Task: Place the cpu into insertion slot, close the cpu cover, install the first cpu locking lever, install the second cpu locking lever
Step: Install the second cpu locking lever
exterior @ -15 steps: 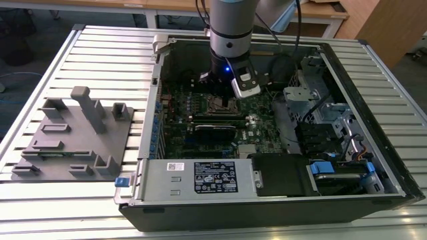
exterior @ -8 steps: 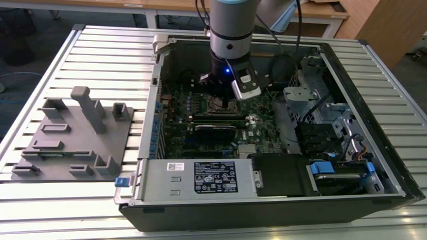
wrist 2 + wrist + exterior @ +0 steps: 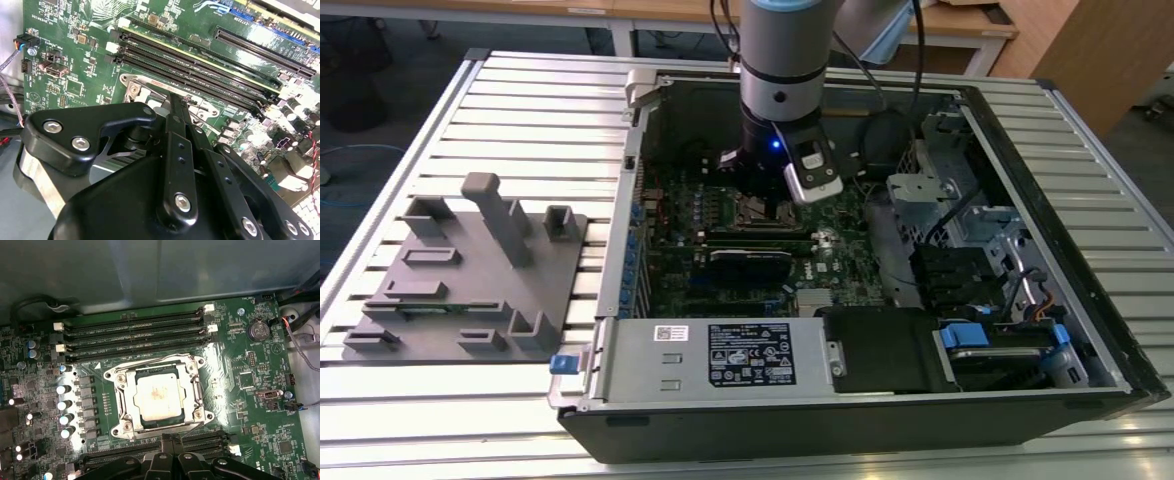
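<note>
Hanging over the open computer case, the arm holds its gripper just above the green motherboard, at the near edge of the insertion slot. The cpu lies seated in that slot — silvery top up — with the cpu cover closed flat around it. Fingers appear pressed together, clasping nothing. On the exterior view's left, a grey fixture block rests on the slatted table.
</note>
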`<move>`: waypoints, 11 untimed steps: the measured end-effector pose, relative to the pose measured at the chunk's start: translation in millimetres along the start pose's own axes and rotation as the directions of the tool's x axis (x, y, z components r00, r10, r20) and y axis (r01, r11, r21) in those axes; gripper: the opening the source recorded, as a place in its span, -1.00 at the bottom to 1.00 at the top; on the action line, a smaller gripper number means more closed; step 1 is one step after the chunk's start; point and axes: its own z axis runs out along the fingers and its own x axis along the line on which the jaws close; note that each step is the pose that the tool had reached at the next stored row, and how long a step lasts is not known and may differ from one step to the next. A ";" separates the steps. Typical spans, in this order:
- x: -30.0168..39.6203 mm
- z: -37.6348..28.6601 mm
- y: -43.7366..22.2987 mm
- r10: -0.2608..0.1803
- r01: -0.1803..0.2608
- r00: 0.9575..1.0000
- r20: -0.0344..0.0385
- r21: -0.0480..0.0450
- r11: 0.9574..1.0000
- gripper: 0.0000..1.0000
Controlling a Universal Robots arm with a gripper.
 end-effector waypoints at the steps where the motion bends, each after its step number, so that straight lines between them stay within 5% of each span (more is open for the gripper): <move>1: 0.0 0.0 -0.1 -0.002 0.002 1.000 0.000 0.000 1.000 -0.80; 11: 0.3 0.1 -0.5 -0.011 0.011 1.000 -0.001 -0.001 1.000 -0.80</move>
